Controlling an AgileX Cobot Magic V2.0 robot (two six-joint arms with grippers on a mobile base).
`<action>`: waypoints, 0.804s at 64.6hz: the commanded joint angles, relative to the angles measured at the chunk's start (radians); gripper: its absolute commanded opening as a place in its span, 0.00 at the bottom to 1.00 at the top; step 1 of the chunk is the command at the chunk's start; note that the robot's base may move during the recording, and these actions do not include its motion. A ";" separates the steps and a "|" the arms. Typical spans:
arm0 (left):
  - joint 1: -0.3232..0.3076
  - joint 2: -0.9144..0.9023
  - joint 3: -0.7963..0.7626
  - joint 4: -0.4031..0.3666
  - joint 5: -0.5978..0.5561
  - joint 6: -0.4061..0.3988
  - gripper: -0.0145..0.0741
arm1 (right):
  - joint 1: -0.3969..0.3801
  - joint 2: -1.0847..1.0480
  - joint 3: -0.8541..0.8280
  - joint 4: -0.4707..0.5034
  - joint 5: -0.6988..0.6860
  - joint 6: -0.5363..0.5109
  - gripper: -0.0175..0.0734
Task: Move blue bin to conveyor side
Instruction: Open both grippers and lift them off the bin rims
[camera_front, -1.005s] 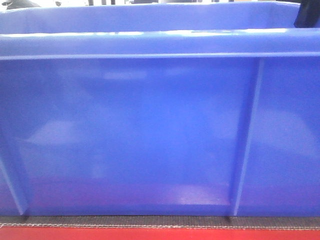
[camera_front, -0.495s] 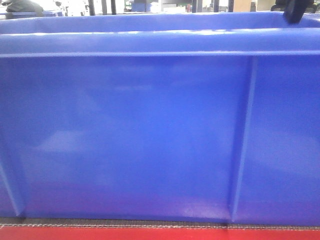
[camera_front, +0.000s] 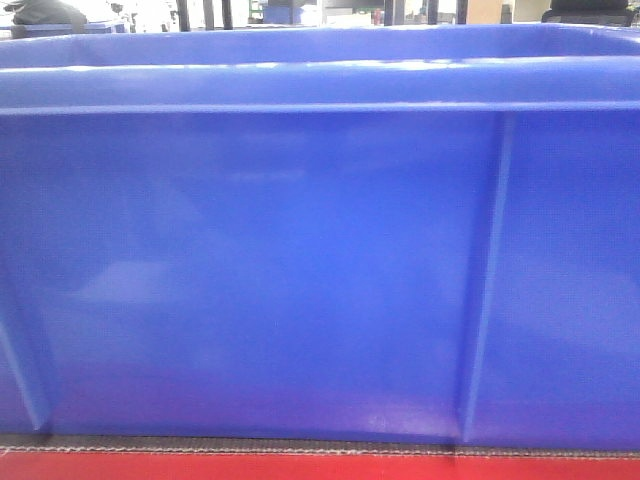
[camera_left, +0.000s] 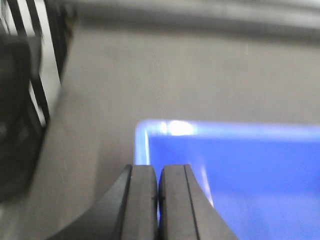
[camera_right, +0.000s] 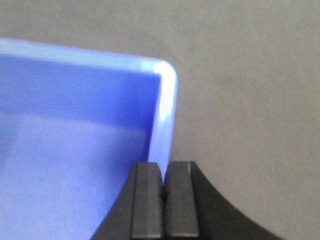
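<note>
The blue bin (camera_front: 300, 270) fills the front view, its ribbed near wall right before the camera and its rolled rim across the top. In the left wrist view my left gripper (camera_left: 159, 172) is shut on the left wall of the blue bin (camera_left: 240, 185), near a corner, with a sliver of blue between the pads. In the right wrist view my right gripper (camera_right: 163, 170) is shut the same way on the right wall of the blue bin (camera_right: 65, 150), by its rounded corner. The conveyor is out of view.
A grey textured strip (camera_front: 320, 443) and a red edge (camera_front: 320, 468) run under the bin. A grey surface lies beyond both bin corners. A black-and-white striped thing (camera_left: 42, 65) and a dark blurred mass stand at the left in the left wrist view.
The bin has sunk slightly in the front view, showing more background above its rim. A dark shape at the top right has moved up, out of the frame.
</note>
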 joint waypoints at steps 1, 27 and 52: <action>0.001 -0.015 -0.016 0.015 -0.035 0.000 0.17 | -0.002 -0.012 -0.012 -0.008 -0.068 -0.007 0.12; 0.001 -0.167 0.088 -0.009 -0.137 0.000 0.17 | -0.002 -0.234 0.150 -0.011 -0.294 -0.007 0.10; 0.001 -0.446 0.509 -0.022 -0.463 0.000 0.17 | -0.002 -0.599 0.659 -0.100 -0.733 -0.007 0.10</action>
